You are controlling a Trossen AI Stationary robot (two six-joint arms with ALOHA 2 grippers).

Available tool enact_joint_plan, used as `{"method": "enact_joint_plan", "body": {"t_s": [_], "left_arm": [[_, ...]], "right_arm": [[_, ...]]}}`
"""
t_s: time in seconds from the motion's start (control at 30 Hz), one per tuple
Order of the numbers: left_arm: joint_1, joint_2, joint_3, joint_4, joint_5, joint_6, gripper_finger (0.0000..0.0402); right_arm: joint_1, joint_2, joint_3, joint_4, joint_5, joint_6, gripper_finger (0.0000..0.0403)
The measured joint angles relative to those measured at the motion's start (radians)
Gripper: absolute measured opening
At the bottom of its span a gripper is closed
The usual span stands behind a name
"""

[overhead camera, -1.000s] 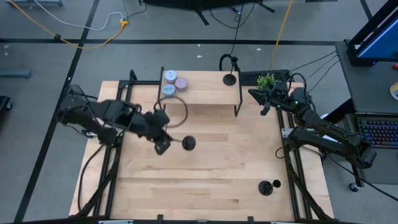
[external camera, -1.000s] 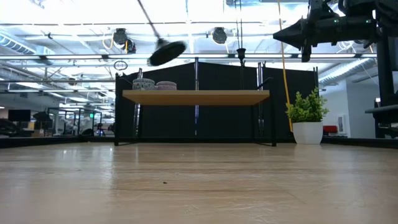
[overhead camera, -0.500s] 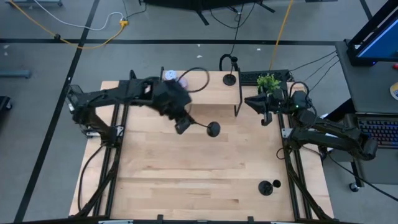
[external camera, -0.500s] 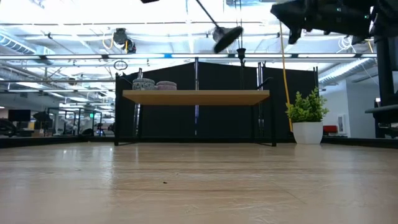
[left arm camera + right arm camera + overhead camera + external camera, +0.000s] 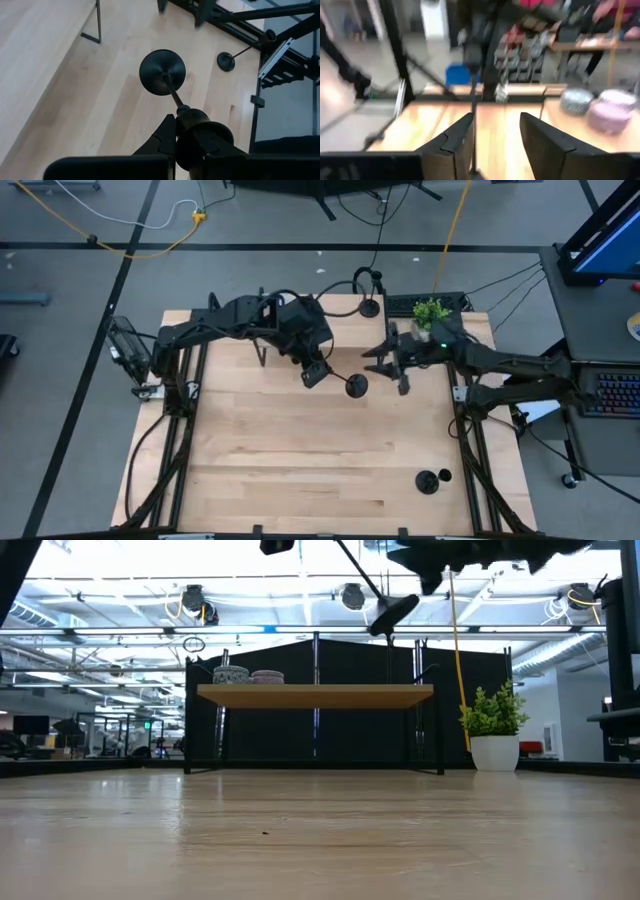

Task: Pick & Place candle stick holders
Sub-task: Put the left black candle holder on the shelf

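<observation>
The left tool (image 5: 314, 372) hangs above the middle of the wooden worktop (image 5: 300, 470), its fingers clamped narrow on the cup end of a black candle stick holder (image 5: 355, 386). The holder sticks out sideways from that tool, thin stem first, with its round disc base on the far end, clear of the worktop surface. In the left wrist view the same held holder (image 5: 162, 72) points away from the tool, disc base face-on, stem running back into the closed fingers.

The right tool (image 5: 385, 365) is just beside the held holder's disc base, on its far side from the left tool, with its fingers (image 5: 545, 145) parted and nothing between them. In the right wrist view a thin dark stem (image 5: 473, 107) shows just ahead of the gap; whether the fingers touch it cannot be told.

A second holder (image 5: 369, 307) stands upright on the raised wooden shelf (image 5: 345, 332), beyond both tools, near the shelf's end towards the right arm. A third holder (image 5: 428, 482) stands upright on the worktop, well apart from both tools, near the corner on the right arm's side. Three pastel candle tins (image 5: 248, 676) sit on the shelf's other end, and a small potted plant (image 5: 429, 311) stands beside the shelf, close to the right arm.
</observation>
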Motion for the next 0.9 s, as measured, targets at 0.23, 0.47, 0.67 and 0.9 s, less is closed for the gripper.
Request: {"method": "enact_joint_plan", "body": {"t_s": [0.23,0.47,0.67,0.9], "left_arm": [[-0.002,-0.002,0.000,-0.011,-0.031,-0.013,0.0014],[-0.010,-0.002,0.000,-0.030,-0.055,-0.013,0.0014],[-0.016,-0.002,-0.001,-0.012,-0.056,-0.002,0.0014],[-0.020,-0.002,-0.001,-0.004,-0.056,0.002,0.0014]], "right_arm": [[0.077,0.185,0.229,-0.277,0.051,-0.086,0.0155],[0.105,0.272,0.334,-0.289,0.046,-0.086,0.0155],[0.122,0.331,0.353,-0.288,0.046,-0.060,0.0155],[0.124,0.370,0.353,-0.274,0.051,-0.034,0.0155]]}}
